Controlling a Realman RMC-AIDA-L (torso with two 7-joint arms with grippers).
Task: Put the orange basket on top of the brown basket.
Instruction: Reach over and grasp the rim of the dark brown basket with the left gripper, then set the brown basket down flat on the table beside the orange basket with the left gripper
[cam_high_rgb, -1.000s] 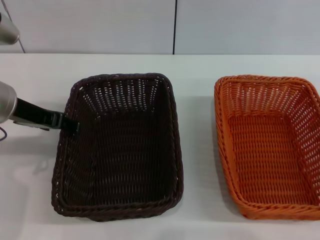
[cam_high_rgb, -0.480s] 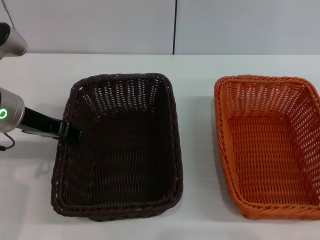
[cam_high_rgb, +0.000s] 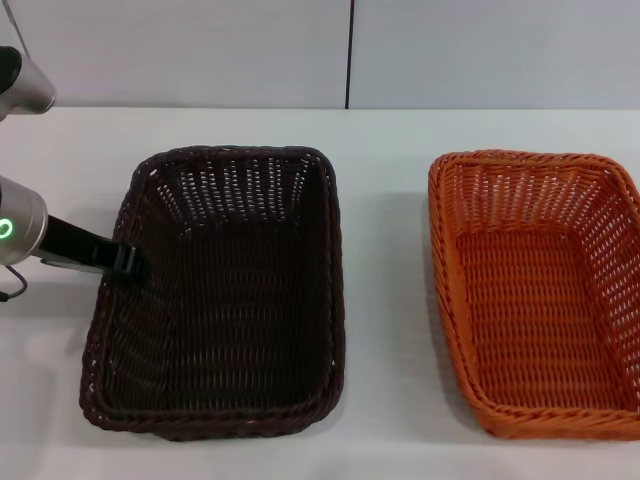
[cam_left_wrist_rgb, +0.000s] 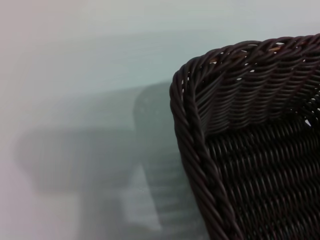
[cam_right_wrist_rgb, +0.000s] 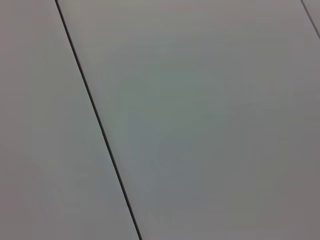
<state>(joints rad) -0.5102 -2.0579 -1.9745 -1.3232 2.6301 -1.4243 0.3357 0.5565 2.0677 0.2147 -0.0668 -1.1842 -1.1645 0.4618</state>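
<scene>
The brown basket (cam_high_rgb: 215, 300) sits on the white table, left of centre. The orange basket (cam_high_rgb: 535, 290) sits on the table at the right, apart from it, partly cut by the frame edge. My left gripper (cam_high_rgb: 127, 260) reaches in from the left and is shut on the brown basket's left rim. The left wrist view shows a corner of the brown basket (cam_left_wrist_rgb: 250, 150) with its braided rim close up. My right gripper is out of view; the right wrist view shows only a pale panelled surface.
The white table (cam_high_rgb: 390, 300) has a bare strip between the two baskets. A grey panelled wall (cam_high_rgb: 200, 50) stands behind the table. The left arm's silver body (cam_high_rgb: 15, 230) is at the left edge.
The left gripper has moved left and the brown basket has slid left with it, widening the gap to the orange basket. The orange basket has not moved.
</scene>
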